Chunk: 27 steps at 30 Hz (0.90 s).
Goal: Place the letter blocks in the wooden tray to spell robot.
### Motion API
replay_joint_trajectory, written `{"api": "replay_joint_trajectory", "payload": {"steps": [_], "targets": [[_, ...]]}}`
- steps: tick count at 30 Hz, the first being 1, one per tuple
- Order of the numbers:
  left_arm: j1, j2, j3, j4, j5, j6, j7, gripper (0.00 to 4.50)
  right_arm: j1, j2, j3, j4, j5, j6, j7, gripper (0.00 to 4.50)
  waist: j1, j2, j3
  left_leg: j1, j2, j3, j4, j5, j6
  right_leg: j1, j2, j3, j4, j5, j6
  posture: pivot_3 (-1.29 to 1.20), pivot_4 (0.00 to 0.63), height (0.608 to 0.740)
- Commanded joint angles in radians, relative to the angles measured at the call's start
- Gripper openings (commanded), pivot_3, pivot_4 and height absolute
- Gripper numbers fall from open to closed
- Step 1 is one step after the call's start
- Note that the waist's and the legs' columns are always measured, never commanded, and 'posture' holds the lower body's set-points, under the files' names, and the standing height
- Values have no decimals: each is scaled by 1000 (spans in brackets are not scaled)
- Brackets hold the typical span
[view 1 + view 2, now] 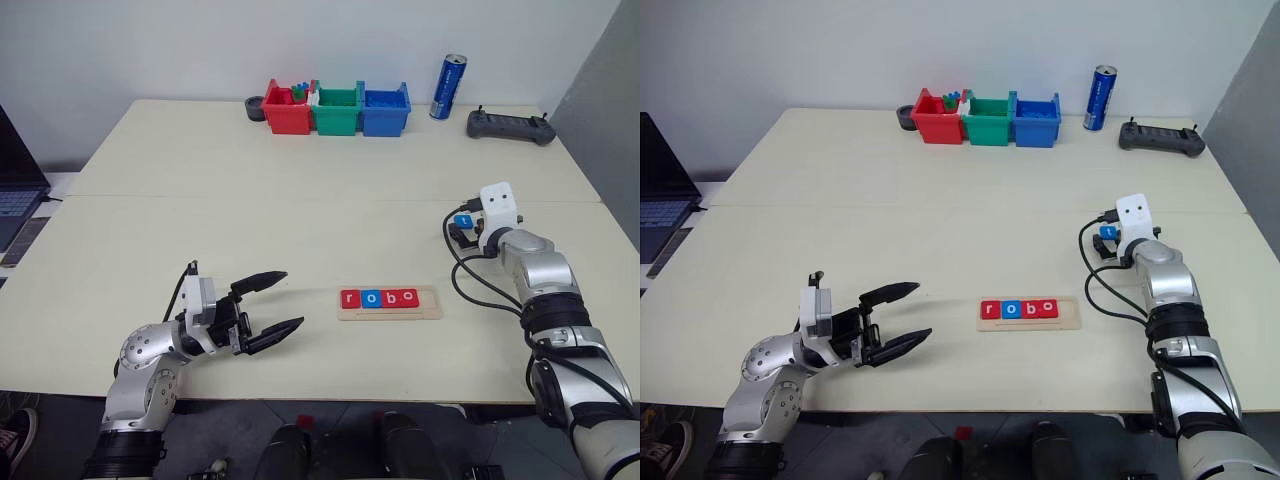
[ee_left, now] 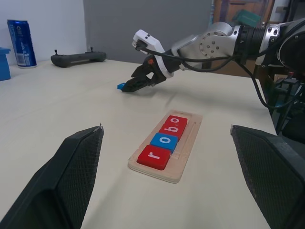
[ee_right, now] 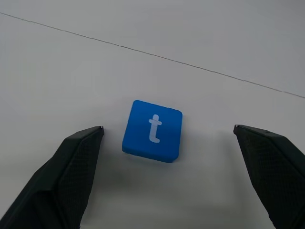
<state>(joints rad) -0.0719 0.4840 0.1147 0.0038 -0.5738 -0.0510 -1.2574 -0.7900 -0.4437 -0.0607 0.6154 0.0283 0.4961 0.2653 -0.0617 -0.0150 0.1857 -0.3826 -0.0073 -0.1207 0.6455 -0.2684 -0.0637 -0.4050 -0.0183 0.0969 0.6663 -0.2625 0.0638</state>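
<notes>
Nearby, bins (image 1: 337, 110), can (image 1: 447, 87) (upright), controller (image 1: 510, 125); both jaws released around nothing.

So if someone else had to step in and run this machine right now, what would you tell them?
Left pincer: open, holding nothing, hovering over the table to the left of the wooden tray.
Right pincer: open, fingers either side of the blue t block, not gripping it. The block lies flat on the table, off to the right and beyond the tray.
Done: four letter blocks sit in the tray reading r, o, b, o.
Left: close on the t, carry it over and set it in the free space at the tray's right end.
</notes>
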Motion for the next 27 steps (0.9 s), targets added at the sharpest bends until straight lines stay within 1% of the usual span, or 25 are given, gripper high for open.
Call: {"api": "replay_joint_trajectory", "payload": {"steps": [1,6,12,14,16,20,22,27], "targets": [[-12,2,-5,-8,-2,-3,-7,4500,-45,19,-43,10,27,15,-25,4468,-3,0,0,0,0,0,0,0,0,0,0,0,0,0,0,0,150,740],[-21,5,-8,-1,-2,-1,-8,4500,-80,41,-83,87,49,30,-65,4468,-10,0,0,0,0,0,0,0,0,0,0,0,0,0,0,0,150,740],[-18,14,-4,-5,-3,2,-11,4500,-80,54,-99,101,61,60,-79,4468,-13,0,0,0,0,0,0,0,0,0,0,0,0,0,0,0,150,740],[-15,15,-5,-8,-3,2,-9,4500,-71,58,-102,95,66,58,-81,4110,-13,0,0,0,0,0,0,0,0,0,0,0,0,0,0,0,150,740],[-15,14,-4,-10,-1,-1,-6,4500,-63,63,-103,87,70,57,-85,3592,-13,0,0,0,0,0,0,0,0,0,0,0,0,0,0,0,150,740],[-20,13,-4,-8,-1,-2,-4,4500,-56,64,-97,76,72,56,-87,2249,-13,0,0,0,0,0,0,0,0,0,0,0,0,0,0,0,150,740],[-21,12,-4,-7,-1,-2,-4,4500,-52,63,-94,70,69,57,-87,1500,-13,0,0,0,0,0,0,0,0,0,0,0,0,0,0,0,150,740],[-30,10,-10,-2,1,2,-5,4500,-31,51,-75,32,45,52,-99,1456,-13,0,0,0,0,0,0,0,0,0,0,0,0,0,0,0,150,740]]}}
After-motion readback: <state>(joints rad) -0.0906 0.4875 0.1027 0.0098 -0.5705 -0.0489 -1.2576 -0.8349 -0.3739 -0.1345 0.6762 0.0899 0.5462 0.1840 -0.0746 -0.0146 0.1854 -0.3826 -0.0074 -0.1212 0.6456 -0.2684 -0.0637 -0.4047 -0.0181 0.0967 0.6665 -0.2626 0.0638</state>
